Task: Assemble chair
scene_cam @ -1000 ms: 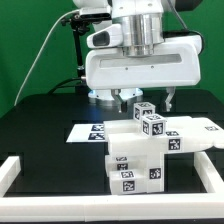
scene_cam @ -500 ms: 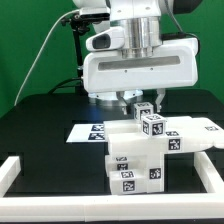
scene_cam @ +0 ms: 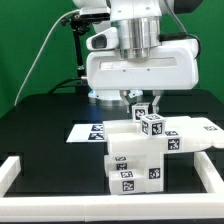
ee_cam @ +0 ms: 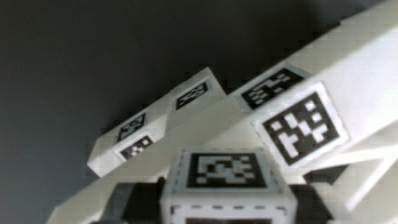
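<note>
Pincer (ee_cam: 228, 190) clamped on small tagged cube, black-and-white square tags only, no legible writing

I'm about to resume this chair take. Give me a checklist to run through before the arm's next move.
1. Gripper closed on the small tagged cube: ok, fingers flank it in the wrist view.
2. Cube sits centred between the fingers: ok.
3. Cube is free of the chair parts below: cannot tell.
4. Marker board lies flat on the table: ok.
5. Border rail is away from the arm: ok.
</note>
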